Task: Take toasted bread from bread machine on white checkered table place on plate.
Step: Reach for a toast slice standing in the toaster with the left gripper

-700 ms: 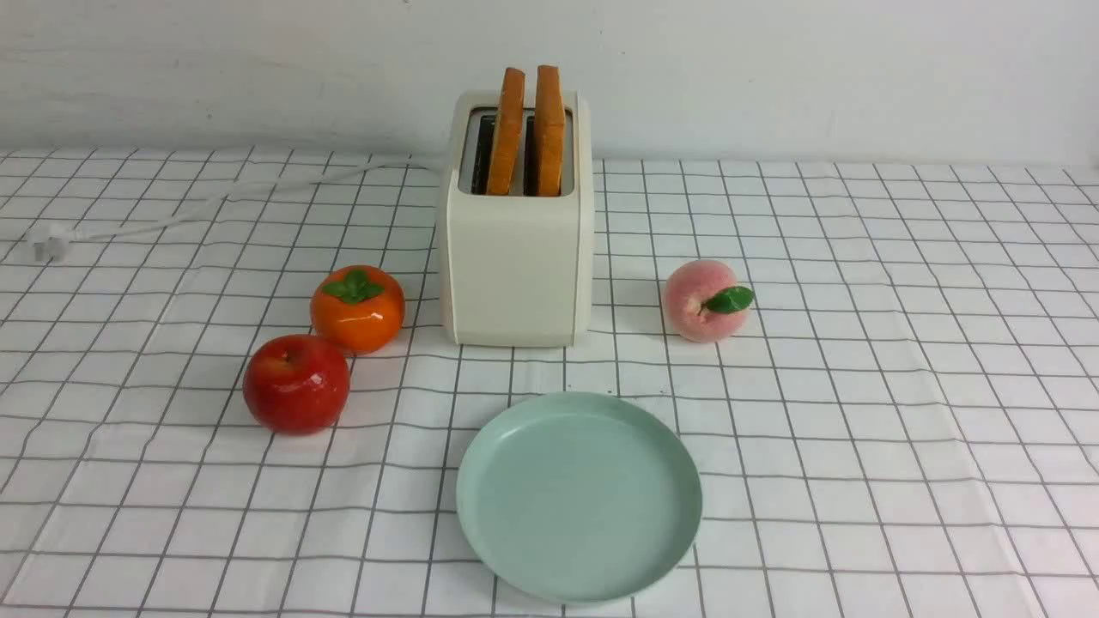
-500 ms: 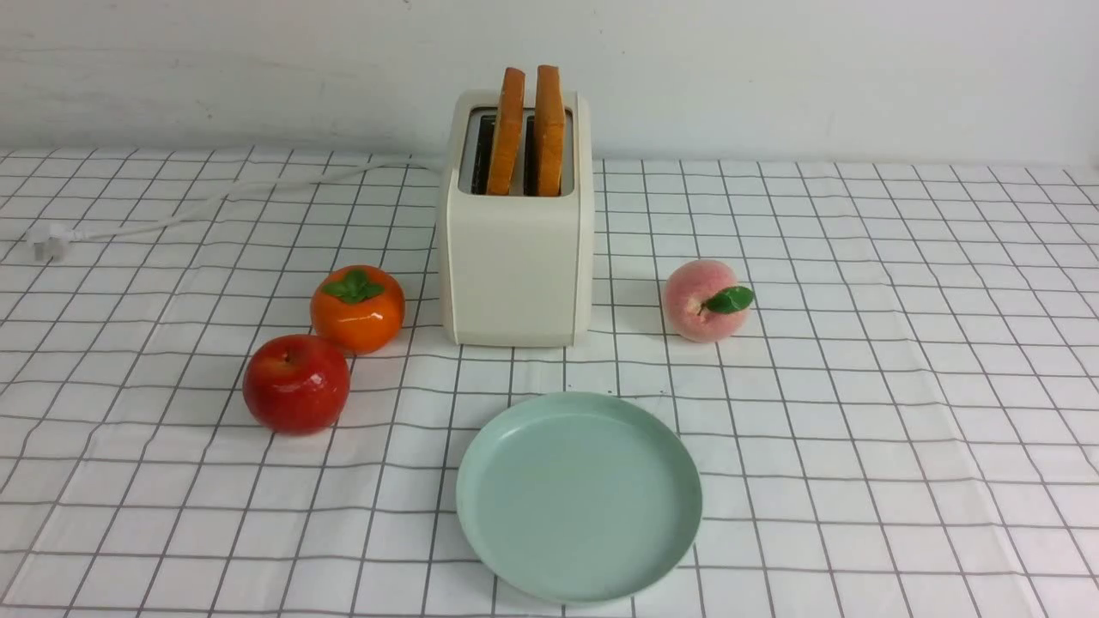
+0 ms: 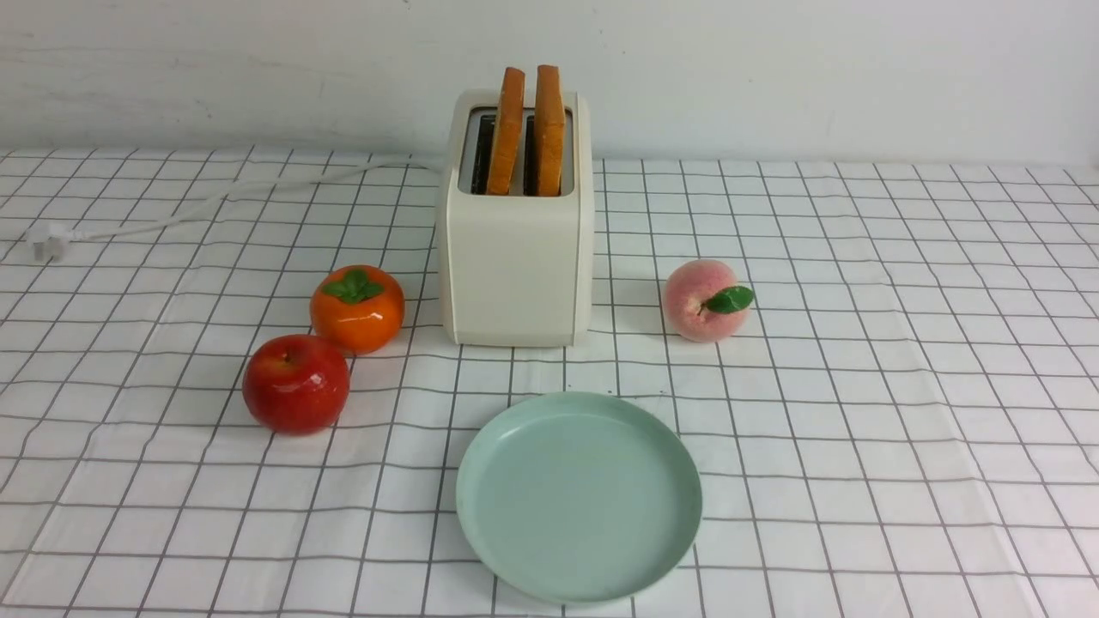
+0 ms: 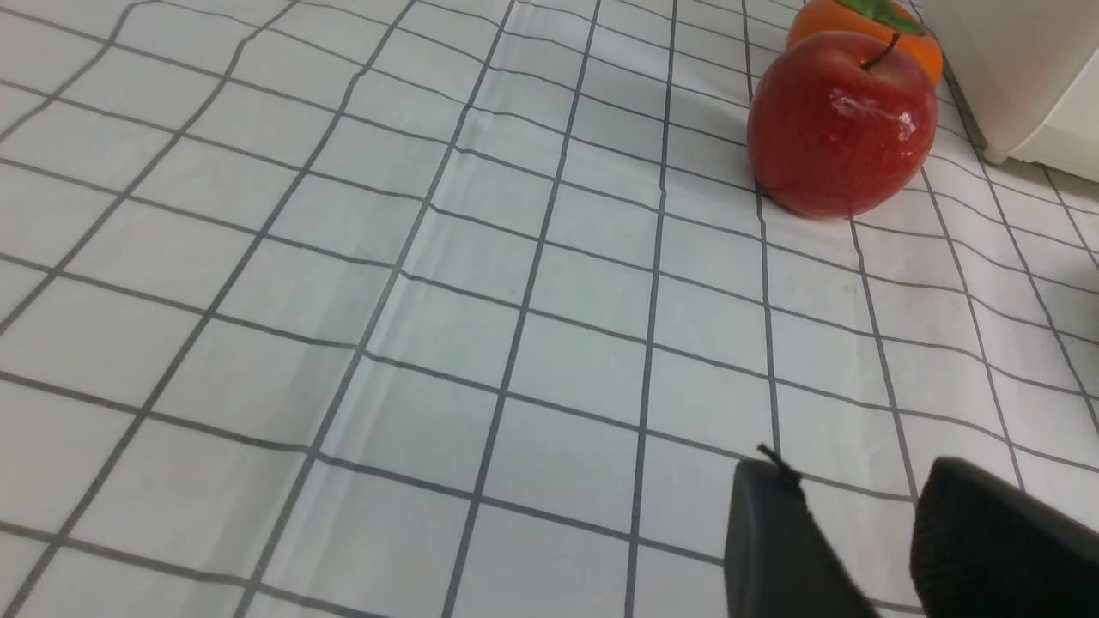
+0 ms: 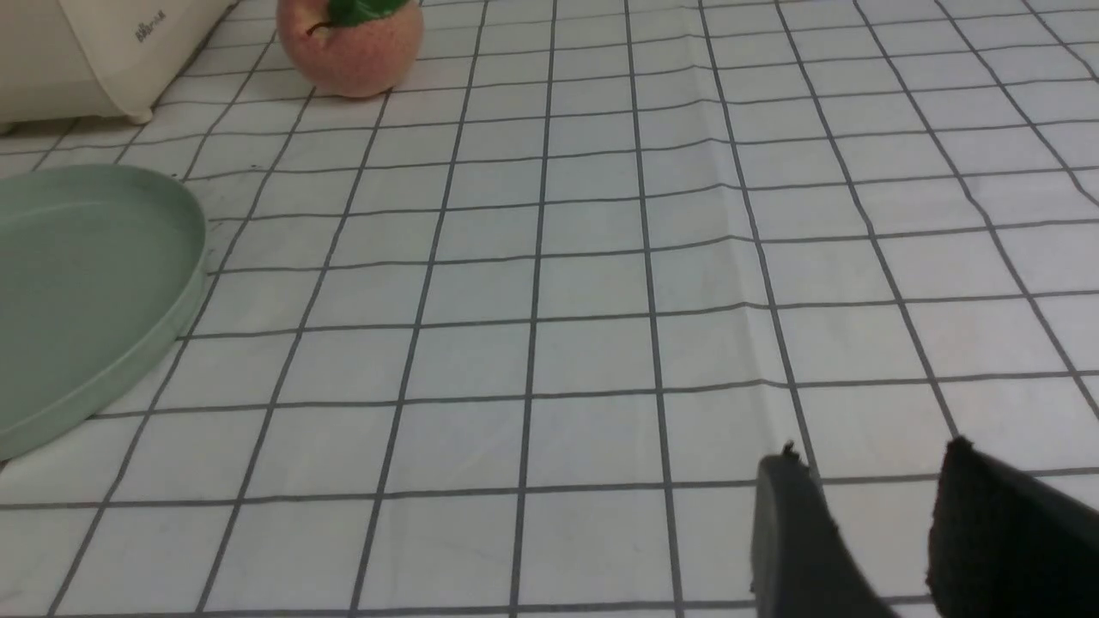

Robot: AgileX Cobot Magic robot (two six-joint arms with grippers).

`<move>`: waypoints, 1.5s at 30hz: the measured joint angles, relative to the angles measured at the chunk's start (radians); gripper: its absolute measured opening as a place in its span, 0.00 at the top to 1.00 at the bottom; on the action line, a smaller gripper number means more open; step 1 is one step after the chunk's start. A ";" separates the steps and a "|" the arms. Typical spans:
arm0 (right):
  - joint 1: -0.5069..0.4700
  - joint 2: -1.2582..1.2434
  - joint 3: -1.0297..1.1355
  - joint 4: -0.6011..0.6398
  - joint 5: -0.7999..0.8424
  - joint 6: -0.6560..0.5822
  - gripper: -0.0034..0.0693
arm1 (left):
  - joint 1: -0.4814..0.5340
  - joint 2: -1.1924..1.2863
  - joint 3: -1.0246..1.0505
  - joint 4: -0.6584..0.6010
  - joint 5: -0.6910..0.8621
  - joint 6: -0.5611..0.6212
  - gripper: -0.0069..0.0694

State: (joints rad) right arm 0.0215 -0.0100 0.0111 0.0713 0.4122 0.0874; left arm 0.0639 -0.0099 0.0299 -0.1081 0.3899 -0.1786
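Two toast slices (image 3: pixel 508 129) are seen upright in one toaster (image 3: pixel 515 266), upper centre; one plate (image 3: pixel 579 498) is set lower centre; left pincer (image 4: pixel 859 489) and right pincer (image 5: pixel 867 472) are each seen with jaws parted.

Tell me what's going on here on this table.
Nothing is being handled yet. Both slices of toasted bread stand in the bread machine, and the plate in front of it is bare. The left tool and right tool hang open over the checkered table, holding nothing.
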 joint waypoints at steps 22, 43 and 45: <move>0.000 0.000 0.000 -0.001 0.000 0.000 0.62 | 0.000 0.000 0.000 0.007 -0.019 0.000 0.60; 0.000 0.000 0.000 0.000 0.000 0.000 0.62 | 0.000 0.029 -0.157 -0.505 -0.281 -0.224 0.72; 0.000 0.000 0.000 0.000 0.000 0.000 0.62 | 0.000 0.118 -0.287 -0.444 -0.107 -0.182 0.83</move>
State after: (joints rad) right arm 0.0215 -0.0100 0.0111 0.0711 0.4122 0.0874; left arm 0.0639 0.1076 -0.2569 -0.5520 0.2830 -0.3603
